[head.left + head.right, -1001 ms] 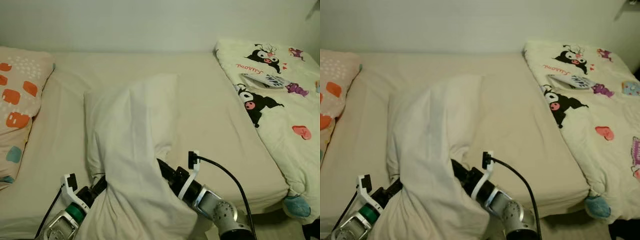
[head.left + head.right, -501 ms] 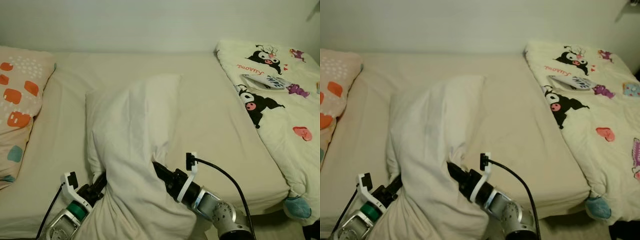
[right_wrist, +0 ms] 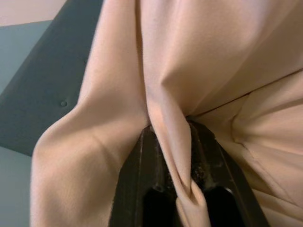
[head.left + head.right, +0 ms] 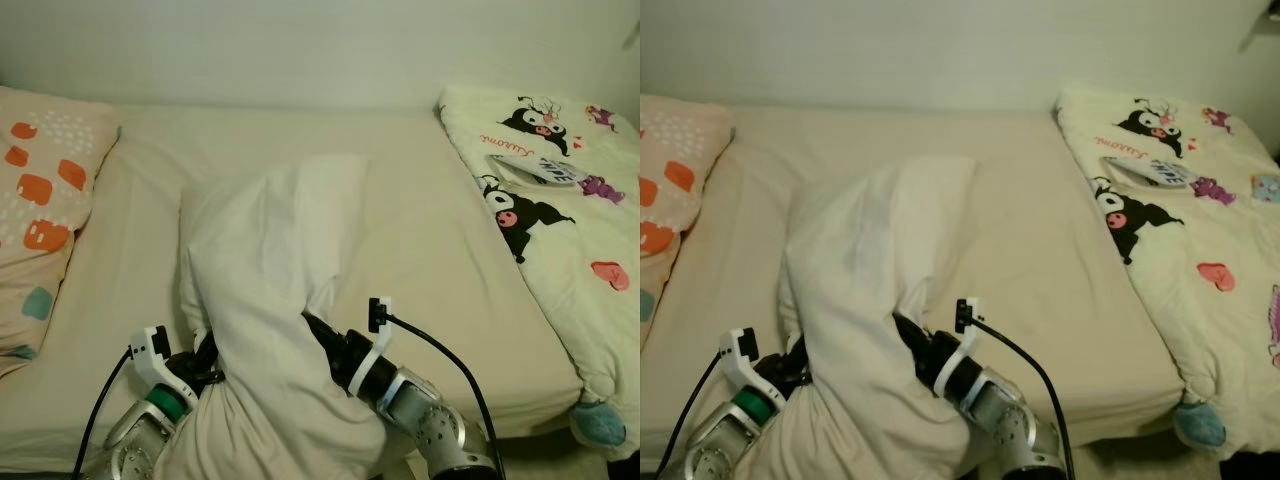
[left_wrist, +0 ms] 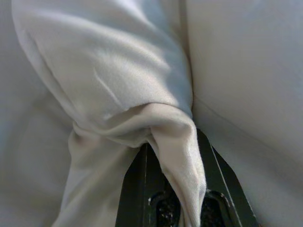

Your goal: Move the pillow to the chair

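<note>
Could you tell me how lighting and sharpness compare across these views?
Eye views: dim, even, slightly soft, yet the white pillow and cartoon blanket read clearly. Left wrist view: cool grey, crisp folds between the left gripper fingers. Right wrist view: warm peach cast, soft focus around the right gripper.

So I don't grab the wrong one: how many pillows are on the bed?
2: the white pillow mid-bed, pinched by both end effectors, and the patterned pillow at the bed's left edge. Others may be hidden.

A beige bed (image 4: 420, 215) is seen. On it are laid a white pillow (image 4: 265, 260) at the centre, a patterned pillow (image 4: 40, 200) at the left, and a cartoon-printed quilt (image 4: 560, 230) at the right.
</note>
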### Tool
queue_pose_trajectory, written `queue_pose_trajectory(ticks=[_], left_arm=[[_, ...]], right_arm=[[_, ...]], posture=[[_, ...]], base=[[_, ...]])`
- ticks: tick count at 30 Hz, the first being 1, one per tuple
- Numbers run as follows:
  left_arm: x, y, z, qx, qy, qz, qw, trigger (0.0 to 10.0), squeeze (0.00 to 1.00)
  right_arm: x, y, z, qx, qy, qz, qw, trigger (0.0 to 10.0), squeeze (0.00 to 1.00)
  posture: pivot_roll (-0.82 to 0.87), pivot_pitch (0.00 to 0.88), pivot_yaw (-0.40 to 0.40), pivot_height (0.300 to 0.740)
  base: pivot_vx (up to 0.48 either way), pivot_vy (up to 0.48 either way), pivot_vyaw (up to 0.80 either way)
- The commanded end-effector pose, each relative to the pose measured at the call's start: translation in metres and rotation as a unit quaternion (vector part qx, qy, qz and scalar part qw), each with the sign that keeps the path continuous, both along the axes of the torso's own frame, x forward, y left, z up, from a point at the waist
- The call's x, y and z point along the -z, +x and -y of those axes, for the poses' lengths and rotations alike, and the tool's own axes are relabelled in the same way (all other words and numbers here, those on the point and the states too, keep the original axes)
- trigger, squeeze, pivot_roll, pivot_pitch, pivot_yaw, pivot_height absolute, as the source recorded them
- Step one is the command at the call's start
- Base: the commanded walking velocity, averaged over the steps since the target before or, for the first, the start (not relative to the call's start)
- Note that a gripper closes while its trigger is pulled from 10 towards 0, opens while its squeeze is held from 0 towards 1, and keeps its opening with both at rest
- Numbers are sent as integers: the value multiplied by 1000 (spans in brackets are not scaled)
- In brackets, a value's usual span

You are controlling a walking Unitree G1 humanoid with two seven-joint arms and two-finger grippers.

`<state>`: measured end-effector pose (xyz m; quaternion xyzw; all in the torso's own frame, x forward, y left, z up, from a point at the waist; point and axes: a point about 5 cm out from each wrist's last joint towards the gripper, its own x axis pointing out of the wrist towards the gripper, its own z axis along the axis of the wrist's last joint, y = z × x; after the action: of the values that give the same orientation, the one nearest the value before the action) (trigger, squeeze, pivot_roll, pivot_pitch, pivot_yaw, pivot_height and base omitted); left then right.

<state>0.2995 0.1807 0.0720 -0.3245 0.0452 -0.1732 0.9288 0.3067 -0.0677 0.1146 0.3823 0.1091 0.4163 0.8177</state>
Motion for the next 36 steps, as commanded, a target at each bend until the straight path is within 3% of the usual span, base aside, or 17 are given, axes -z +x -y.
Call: queue_pose_trajectory(ticks=[1,14,18,19,20,21,22,24,25,26,27,28,33,36], left_arm=[[-11,6,25,35,1,24,999,0,0],[-33,5,34,7,20,52,998,0,0],[-42,6,35,4,34,68,997,0,0],[-46,7,35,3,46,73,996,0,0],[-51,9,35,0,64,82,995,0,0],[-51,9,35,0,64,82,995,0,0],[-57,10,36,-4,87,90,992,824,0],[-57,10,36,-4,87,90,992,824,0],[-63,11,38,-5,124,95,988,8471,0],[-67,12,39,-7,152,97,984,10000,0],[-67,12,39,-7,152,97,984,10000,0],[-81,13,40,-26,170,108,979,10000,0],[-91,12,40,-48,162,118,979,10000,0],[-91,11,39,-52,168,116,978,10000,0]], right_arm=[[-5,-7,-20,-34,18,7,999,0,0],[-19,-6,-27,-34,33,32,998,0,0],[-17,-3,-28,-16,21,28,999,0,0],[-16,-1,-27,-3,-1,33,999,0,0],[-15,1,-26,8,-19,41,999,10000,0],[-15,1,-26,8,-19,41,999,10000,0],[-16,2,-25,23,-39,51,998,10000,0],[-16,2,-25,23,-39,51,998,10000,0],[-16,4,-24,35,-53,54,997,10000,0],[-17,5,-24,44,-60,55,996,10000,0],[-17,5,-24,44,-60,55,996,10000,0],[-17,8,-18,66,-68,52,994,10000,0],[-13,10,-12,104,-87,53,989,10000,0],[-12,11,-10,108,-55,32,992,10000,0]], posture=[[26,63,-35,607],[50,35,-52,607],[54,34,-57,607],[56,36,-58,607],[59,33,-60,607],[59,33,-60,607],[61,31,-60,607],[61,31,-60,607],[62,24,-58,607],[62,19,-54,607],[62,19,-54,607],[70,18,-53,607],[81,15,-55,607],[89,11,-53,607]], base=[[0,0,0],[0,0,0],[0,0,0],[0,0,0],[0,0,0],[0,0,0],[0,0,0],[0,0,0],[0,0,0],[0,0,0],[0,0,0],[0,0,0],[0,0,0],[0,0,0]])
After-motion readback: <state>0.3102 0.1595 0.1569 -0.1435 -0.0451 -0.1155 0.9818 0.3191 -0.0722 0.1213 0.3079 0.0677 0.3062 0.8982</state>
